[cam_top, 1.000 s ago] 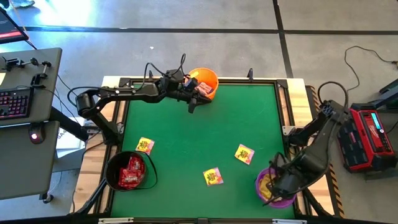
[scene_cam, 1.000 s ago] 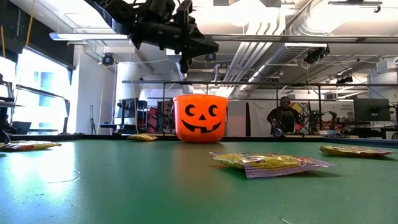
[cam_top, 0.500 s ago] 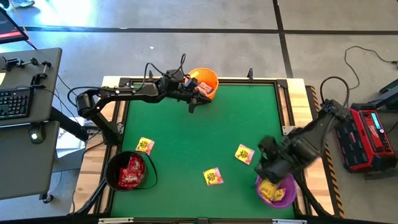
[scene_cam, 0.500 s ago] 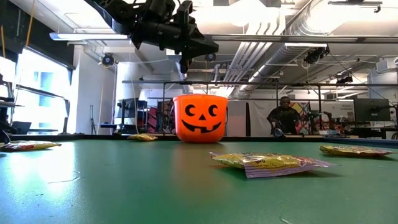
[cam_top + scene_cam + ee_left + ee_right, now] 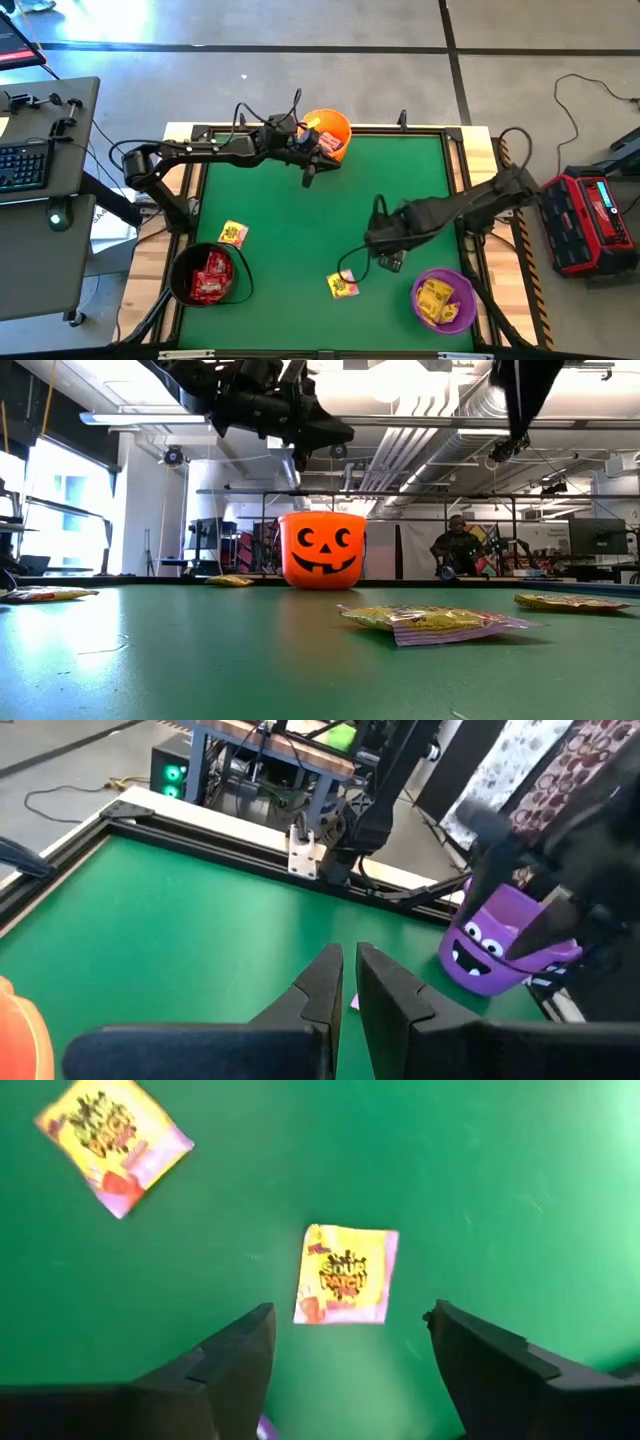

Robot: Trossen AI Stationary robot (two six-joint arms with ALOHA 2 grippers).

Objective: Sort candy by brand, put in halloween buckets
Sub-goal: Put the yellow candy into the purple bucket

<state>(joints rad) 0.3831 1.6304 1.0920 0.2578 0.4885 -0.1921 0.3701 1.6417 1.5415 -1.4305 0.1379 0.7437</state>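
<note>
A: Where is the right gripper (image 5: 385, 262) now?

B: It hangs over the green felt table (image 5: 300, 215), with its two dark fingers (image 5: 235, 1365) spread wide and nothing between them. A flat yellow shiny packet with a pink edge (image 5: 346, 1274) lies just ahead of it, and a second yellow packet of the same kind (image 5: 112, 1138) lies farther ahead and to one side. The round purple plastic bucket (image 5: 444, 300), already holding yellow packets, is behind the gripper, near the table corner.

A: What may go wrong?

B: I think the packet is very flat, so the fingers can slide over it or push it away on the felt if they come down not centred. If they close too high, they will catch only air. Also a loose pinch on the slippery wrapper may drop it on the way back to the purple bucket.

A: And the left gripper (image 5: 309, 166)?

B: It waits clenched and empty beside the orange pumpkin-face bucket (image 5: 327, 132). A third yellow packet (image 5: 233, 233) lies well apart from it, close to the black round bucket with red packets (image 5: 205, 275).
</note>
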